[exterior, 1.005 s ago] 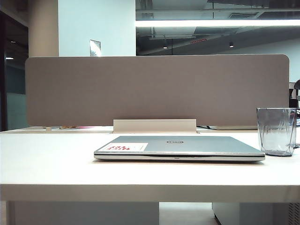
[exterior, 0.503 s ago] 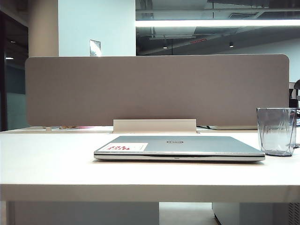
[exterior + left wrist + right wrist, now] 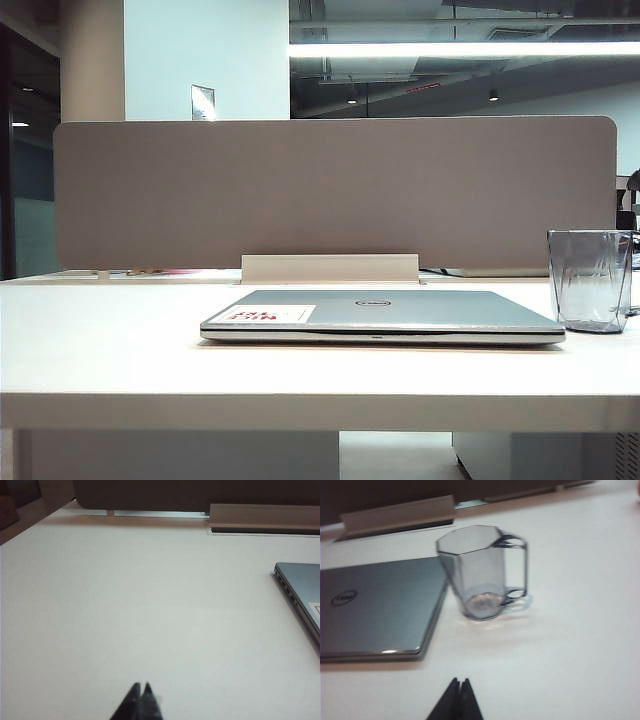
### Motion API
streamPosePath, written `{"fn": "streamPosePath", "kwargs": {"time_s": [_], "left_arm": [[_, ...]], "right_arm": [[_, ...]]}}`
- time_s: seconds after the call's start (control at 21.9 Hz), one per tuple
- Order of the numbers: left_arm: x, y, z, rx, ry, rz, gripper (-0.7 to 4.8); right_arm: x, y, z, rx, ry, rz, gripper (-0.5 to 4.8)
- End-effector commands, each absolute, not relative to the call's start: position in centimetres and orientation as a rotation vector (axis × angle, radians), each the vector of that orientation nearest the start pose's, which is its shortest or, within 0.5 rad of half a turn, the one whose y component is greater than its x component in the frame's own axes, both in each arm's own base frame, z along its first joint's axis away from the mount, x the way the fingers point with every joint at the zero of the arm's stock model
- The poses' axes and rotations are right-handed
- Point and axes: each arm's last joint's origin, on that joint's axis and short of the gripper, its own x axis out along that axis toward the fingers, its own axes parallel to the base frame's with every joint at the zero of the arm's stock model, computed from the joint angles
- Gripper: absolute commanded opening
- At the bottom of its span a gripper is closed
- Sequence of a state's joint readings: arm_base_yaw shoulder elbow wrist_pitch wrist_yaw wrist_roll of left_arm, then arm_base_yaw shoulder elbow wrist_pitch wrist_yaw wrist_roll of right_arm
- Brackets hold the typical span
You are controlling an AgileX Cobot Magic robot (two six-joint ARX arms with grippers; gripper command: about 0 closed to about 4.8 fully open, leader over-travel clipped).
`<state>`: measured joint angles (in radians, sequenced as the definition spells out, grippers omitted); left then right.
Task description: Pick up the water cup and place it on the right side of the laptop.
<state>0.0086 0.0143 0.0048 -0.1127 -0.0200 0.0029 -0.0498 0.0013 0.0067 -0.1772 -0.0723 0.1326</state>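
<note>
While the cup (image 3: 482, 572) stands upright on the white table (image 3: 110, 350) just beside the closed laptop (image 3: 377, 607), the right gripper (image 3: 459, 682) sits low over the table with its two dark fingertips pressed together, holding nothing. The cup lies ahead of those closed jaws, well apart from them, its handle turned away from the laptop; the laptop's near corner lies ahead of the jaws and off to the side. In the exterior view the cup (image 3: 590, 280) stands at the right end of the laptop (image 3: 380, 315), close to it, and neither arm shows there. The left gripper (image 3: 141, 687) also has its fingertips shut together with nothing between them, over bare table. The laptop's edge (image 3: 300, 597) lies ahead of these jaws and far to one side, well apart. A grey partition (image 3: 335, 190) stands behind the table.
</note>
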Motion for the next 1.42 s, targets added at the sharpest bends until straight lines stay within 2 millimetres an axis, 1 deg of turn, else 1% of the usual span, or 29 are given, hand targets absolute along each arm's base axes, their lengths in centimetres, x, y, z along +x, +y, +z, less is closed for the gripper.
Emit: {"fn": "streamPosePath", "kwargs": {"time_s": [0.05, 0.32, 0.5, 0.87, 1.01, 1.14, 1.23, 1.42], "left_arm": [[9.7, 0.1, 15.5, 0.001, 0.110, 0.030, -0.05], [9.7, 0.1, 15.5, 0.001, 0.110, 0.030, -0.05], [9.7, 0.1, 15.5, 0.001, 0.110, 0.030, -0.05], [9.7, 0.1, 15.5, 0.001, 0.110, 0.030, -0.05], [9.7, 0.1, 15.5, 0.001, 0.110, 0.030, -0.05], [9.7, 0.1, 15.5, 0.001, 0.110, 0.030, -0.05], [9.7, 0.1, 15.5, 0.001, 0.110, 0.030, -0.05], [9.7, 0.1, 15.5, 0.001, 0.110, 0.030, -0.05]], "right_arm": [[9.6, 0.0, 14.9, 0.107, 0.159, 0.042, -0.08], [9.6, 0.6, 14.8, 0.103, 0.164, 0.110, -0.08], [9.6, 0.5, 14.9, 0.098, 0.158, 0.055, -0.08], [9.7, 0.5, 15.4, 0.104, 0.103, 0.064, -0.08], [9.7, 0.5, 15.8, 0.104, 0.065, 0.064, -0.08], [9.7, 0.5, 16.9, 0.105, -0.050, 0.073, -0.08], [9.7, 0.5, 17.2, 0.104, -0.086, 0.072, -0.08], [9.7, 0.3, 17.1, 0.099, -0.074, 0.017, -0.08]]}}
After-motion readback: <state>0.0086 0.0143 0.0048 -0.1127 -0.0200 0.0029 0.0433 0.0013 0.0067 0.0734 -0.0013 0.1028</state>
